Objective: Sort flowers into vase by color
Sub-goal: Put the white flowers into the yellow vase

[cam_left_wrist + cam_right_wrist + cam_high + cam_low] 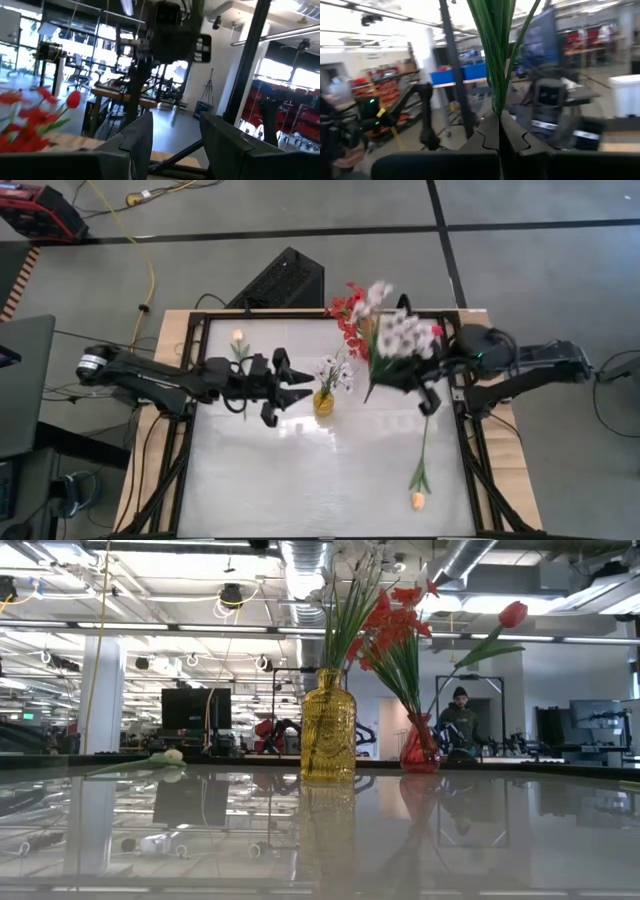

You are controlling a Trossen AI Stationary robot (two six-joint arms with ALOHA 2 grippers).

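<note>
You have a white spray (403, 335) on green stems (496, 60) in the black right gripper (428, 395); beside it stand a yellow ribbed vase (328, 726) and a red vase (419, 750).

Yellow vase (324, 402) stands mid-counter, red vase (419, 750) at one o'clock from it, blooms crowding overhead. A tulip (421, 470) lies across the five o'clock quarter. Open counter (300, 490) at six and seven o'clock.
</note>
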